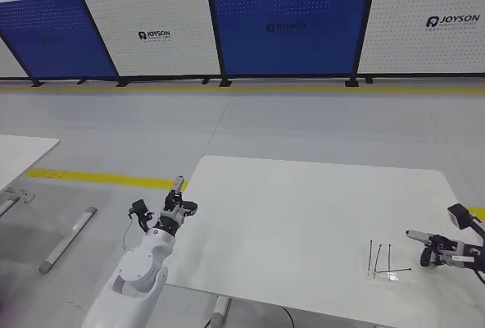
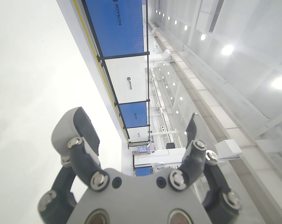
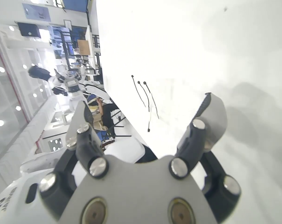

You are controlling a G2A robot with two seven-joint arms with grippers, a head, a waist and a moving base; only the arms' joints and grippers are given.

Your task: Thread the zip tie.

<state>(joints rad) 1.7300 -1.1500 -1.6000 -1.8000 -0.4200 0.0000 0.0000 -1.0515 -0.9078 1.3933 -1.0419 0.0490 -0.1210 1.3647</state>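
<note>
Few thin black zip ties (image 1: 378,261) lying loose on the white table (image 1: 308,213), just ahead of right gripper (image 3: 144,99): spread wide, empty. Left gripper (image 2: 136,117) well apart at opposite edge, likewise.

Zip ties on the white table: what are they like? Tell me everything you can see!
The zip ties are thin, black, plastic-looking strips, each with a small head at one end. At least three lie loose and flat, close together, near the table's edge; another seems to lie by their tails. None is threaded into a loop. Only the table touches them. The open right gripper is close by but apart.
</note>
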